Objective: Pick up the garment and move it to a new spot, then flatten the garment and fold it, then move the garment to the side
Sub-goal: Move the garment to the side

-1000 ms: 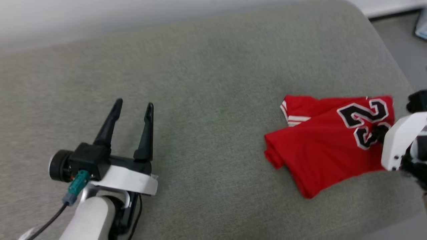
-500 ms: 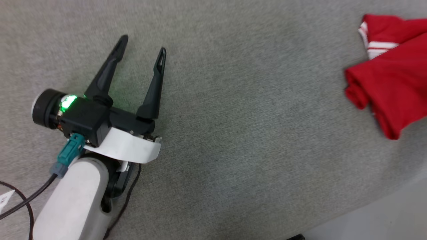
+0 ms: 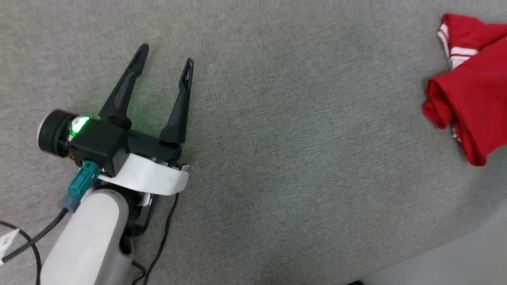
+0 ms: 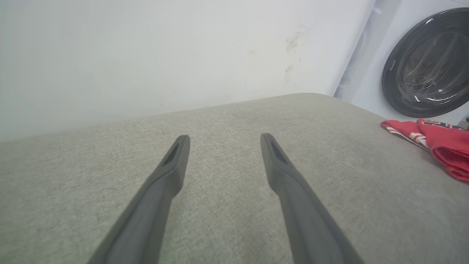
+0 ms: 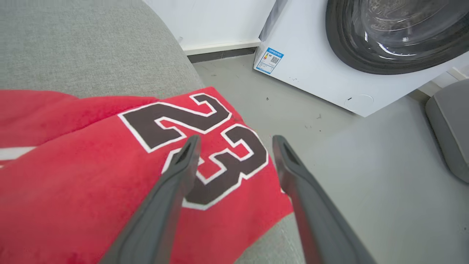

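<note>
The garment (image 3: 475, 103), a folded red T-shirt with striped trim, lies at the right edge of the grey cushion (image 3: 277, 118) in the head view. Its black "23" shows in the right wrist view, where the garment (image 5: 73, 176) covers the cushion's corner. My right gripper (image 5: 236, 141) hovers just above that number, open, nothing between its fingers. My left gripper (image 3: 165, 53) is open over bare cushion at the left, far from the shirt. In the left wrist view the left gripper (image 4: 224, 137) points at the wall and the garment (image 4: 439, 145) lies at the far right.
A white washing machine (image 5: 329, 73) with a dark round door stands on the grey floor (image 5: 366, 176) beyond the cushion's corner. A grey padded object (image 5: 450, 124) sits at the right. A white wall (image 4: 165, 55) backs the cushion. Black cables (image 3: 162, 237) hang from my left arm.
The head camera has tilted down and turned left, shifting the shirt toward the right edge of the picture. My right gripper, earlier at the shirt's "23", has left the head view. Left gripper stays open.
</note>
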Robot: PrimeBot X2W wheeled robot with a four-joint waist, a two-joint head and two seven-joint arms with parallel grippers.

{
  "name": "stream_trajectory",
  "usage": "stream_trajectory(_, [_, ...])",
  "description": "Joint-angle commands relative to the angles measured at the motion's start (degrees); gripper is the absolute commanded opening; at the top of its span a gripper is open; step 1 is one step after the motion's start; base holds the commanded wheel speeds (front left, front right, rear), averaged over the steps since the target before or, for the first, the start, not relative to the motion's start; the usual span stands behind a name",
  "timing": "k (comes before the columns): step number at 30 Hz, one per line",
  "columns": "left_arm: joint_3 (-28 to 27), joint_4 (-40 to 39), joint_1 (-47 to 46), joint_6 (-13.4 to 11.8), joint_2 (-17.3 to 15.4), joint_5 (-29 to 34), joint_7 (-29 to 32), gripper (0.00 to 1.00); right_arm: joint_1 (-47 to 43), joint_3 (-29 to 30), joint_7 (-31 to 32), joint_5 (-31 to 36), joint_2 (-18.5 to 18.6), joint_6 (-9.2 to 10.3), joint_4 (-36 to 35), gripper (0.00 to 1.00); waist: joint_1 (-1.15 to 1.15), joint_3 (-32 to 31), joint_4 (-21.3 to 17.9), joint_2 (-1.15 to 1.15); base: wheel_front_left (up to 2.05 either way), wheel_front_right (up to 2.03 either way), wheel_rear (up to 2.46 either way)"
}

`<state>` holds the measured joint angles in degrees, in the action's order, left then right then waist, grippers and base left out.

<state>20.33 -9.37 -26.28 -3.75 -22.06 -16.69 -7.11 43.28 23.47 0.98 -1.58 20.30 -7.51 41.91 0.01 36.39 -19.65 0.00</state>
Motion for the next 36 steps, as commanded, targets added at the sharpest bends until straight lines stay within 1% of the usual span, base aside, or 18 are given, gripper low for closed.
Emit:
stream_trajectory(1, [0.0,0.7,1.2,-0.5,0.5,-0.5,-0.8,1.0,-1.6,0.5,-1.1,0.4,-0.3,0.06,0.0,1.0,-0.01,-3.5,0.3,0.0,0.0,0.0,0.0])
stream_trajectory(4, [0.0,2.8,3.5,-1.0,1.5,-1.6,-2.6,1.0,-4.2,0.0,-2.6,1.1,-0.8,0.05,-1.2,1.0,-0.01,-8.1,1.4,0.0,0.0,0.0,0.0])
stream_trajectory(8, [-0.1,5.7,6.8,-2.0,3.2,-3.1,-4.4,1.0,-9.2,-2.1,-4.1,0.1,-2.1,0.05,-4.5,1.0,-0.01,-14.2,3.5,0.0,0.0,0.0,0.0])
stream_trajectory(15, [-1.3,10.4,13.3,-3.9,5.7,-6.2,-6.3,1.0,-20.6,-8.9,-4.4,-2.7,-6.8,0.06,-12.4,1.0,-0.01,-23.4,7.8,0.0,0.0,0.0,0.0])
stream_trajectory(21, [-3.2,13.1,17.2,-5.2,6.5,-7.7,-7.2,1.0,-27.9,-15.1,-5.2,-6.6,-10.1,0.05,-17.8,1.0,-0.01,-27.9,12.6,0.0,0.0,0.0,0.0])
stream_trajectory(27, [-5.8,15.6,20.7,-6.3,6.5,-8.9,-7.8,1.0,-33.0,-19.9,-7.2,-7.2,-12.8,0.05,-23.2,1.0,-0.01,-31.6,16.8,0.0,0.0,0.0,0.0])
stream_trajectory(29, [-6.7,16.1,22.2,-6.6,6.4,-9.2,-7.8,1.0,-34.7,-21.1,-7.6,-7.0,-13.8,0.05,-25.2,1.0,-0.01,-32.8,17.6,0.0,0.0,0.0,0.0])
stream_trajectory(31, [-7.0,16.4,22.8,-6.6,6.2,-9.1,-7.9,1.0,-35.4,-21.3,-7.7,-6.6,-13.9,0.06,-26.2,1.0,-0.01,-33.5,17.9,0.0,0.0,0.0,0.0])
stream_trajectory(36, [-8.1,17.4,25.3,-5.9,5.4,-9.3,-8.0,1.0,-39.1,-23.1,-6.5,-5.9,-14.6,0.06,-32.1,1.0,-0.01,-35.4,18.3,0.0,0.0,0.0,0.0])
